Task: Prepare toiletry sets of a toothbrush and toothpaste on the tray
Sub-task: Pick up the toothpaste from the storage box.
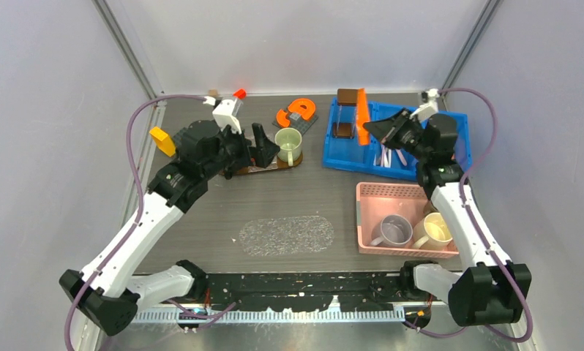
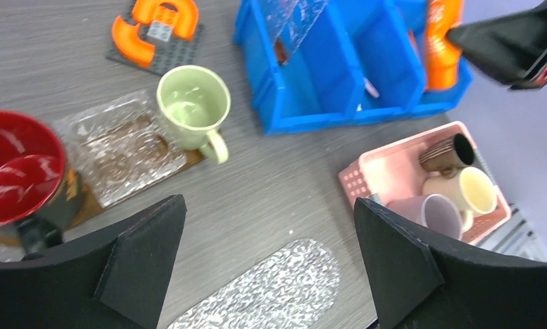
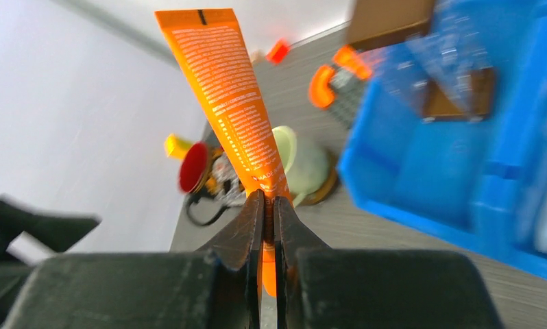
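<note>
Toothpaste (image 3: 229, 103) is being held aloft over the left compartments of the blue bin (image 1: 351, 162). The table (image 1: 289, 197) is being shared by that bin, a pink basket (image 1: 369, 191) of mugs just in front of it, a green mug (image 1: 288, 144) to its left and an orange C-shaped block (image 1: 298, 111) behind the mug. White toothbrushes (image 1: 386, 157) are being stored in the bin. The tube's narrower end is being pinched between the closed fingers of the right gripper (image 3: 269, 205). The left gripper (image 2: 267, 267) is being held wide apart, empty, above the table.

Bright, even light, faint shadows — right wrist background blurred behind the sharp toothpaste (image 3: 224, 96)
</note>
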You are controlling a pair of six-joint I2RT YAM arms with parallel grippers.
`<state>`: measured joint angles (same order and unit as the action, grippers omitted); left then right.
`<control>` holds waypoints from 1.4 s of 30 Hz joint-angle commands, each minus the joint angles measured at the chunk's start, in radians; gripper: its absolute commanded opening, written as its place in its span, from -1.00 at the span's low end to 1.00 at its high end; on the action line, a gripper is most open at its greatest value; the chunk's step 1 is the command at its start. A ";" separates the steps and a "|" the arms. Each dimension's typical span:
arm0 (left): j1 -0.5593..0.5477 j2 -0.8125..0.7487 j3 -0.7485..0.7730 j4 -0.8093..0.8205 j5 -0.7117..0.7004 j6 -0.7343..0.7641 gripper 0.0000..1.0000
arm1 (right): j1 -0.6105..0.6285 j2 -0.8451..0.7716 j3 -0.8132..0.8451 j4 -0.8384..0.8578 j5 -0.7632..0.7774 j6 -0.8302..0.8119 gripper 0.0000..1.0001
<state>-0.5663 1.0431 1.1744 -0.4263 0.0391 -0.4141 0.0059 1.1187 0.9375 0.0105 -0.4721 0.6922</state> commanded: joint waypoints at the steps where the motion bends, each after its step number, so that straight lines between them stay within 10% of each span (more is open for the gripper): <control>1: -0.007 0.061 0.088 0.140 0.099 -0.077 0.93 | 0.122 -0.034 -0.032 0.201 -0.076 0.059 -0.99; 24: -0.089 0.331 0.219 0.388 0.179 -0.282 0.83 | 0.381 -0.010 -0.089 0.396 -0.130 0.112 -0.99; 31: -0.092 0.340 0.221 0.358 0.089 -0.294 0.54 | 0.396 -0.003 -0.092 0.396 -0.134 0.101 -0.99; 42: -0.102 0.337 0.219 0.371 0.096 -0.311 -0.45 | 0.420 0.024 -0.091 0.384 -0.129 0.077 -0.95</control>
<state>-0.6624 1.3884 1.3579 -0.1055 0.1413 -0.7223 0.4118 1.1423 0.8368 0.3302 -0.5926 0.7959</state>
